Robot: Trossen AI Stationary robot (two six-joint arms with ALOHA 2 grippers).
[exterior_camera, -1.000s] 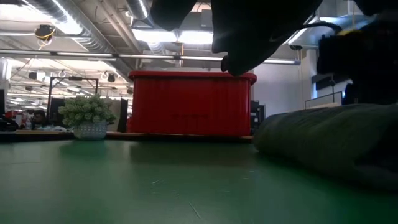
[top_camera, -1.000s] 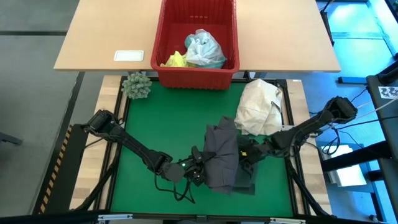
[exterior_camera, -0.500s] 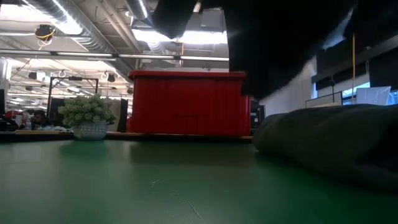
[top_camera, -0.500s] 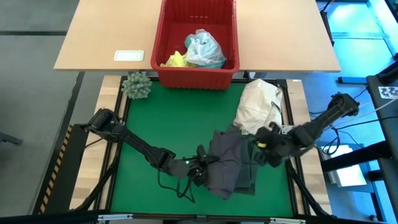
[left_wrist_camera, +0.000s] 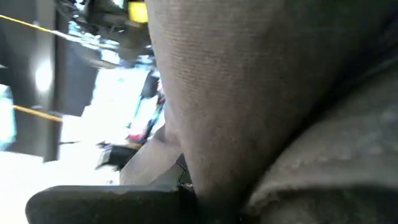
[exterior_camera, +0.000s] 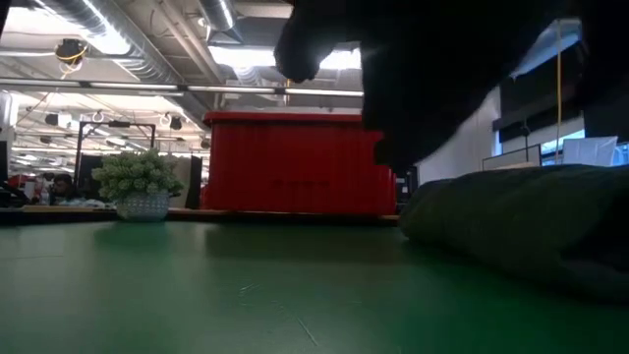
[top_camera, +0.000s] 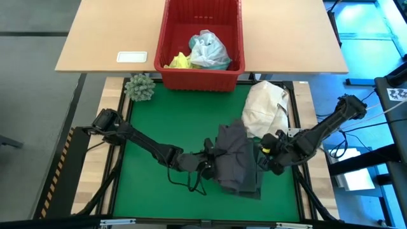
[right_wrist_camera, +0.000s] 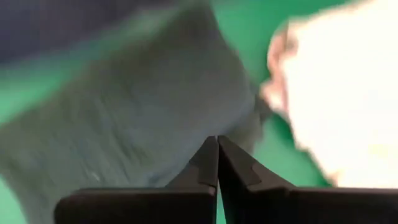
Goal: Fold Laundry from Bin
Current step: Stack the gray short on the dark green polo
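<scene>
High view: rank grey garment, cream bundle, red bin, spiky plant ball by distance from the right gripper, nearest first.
From the right gripper:
1. Grey garment, right beside it on the mat.
2. Cream bundle, just behind it, at the mat's right edge.
3. Red bin, on the far table.
4. Plant ball, at the mat's far left corner.

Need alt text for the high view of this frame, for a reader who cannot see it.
Both arms meet at a grey garment on the green mat: the left gripper grips its edge, the right gripper shut beside it. A cream cloth bundle lies nearby; the red bin holds more laundry.
</scene>
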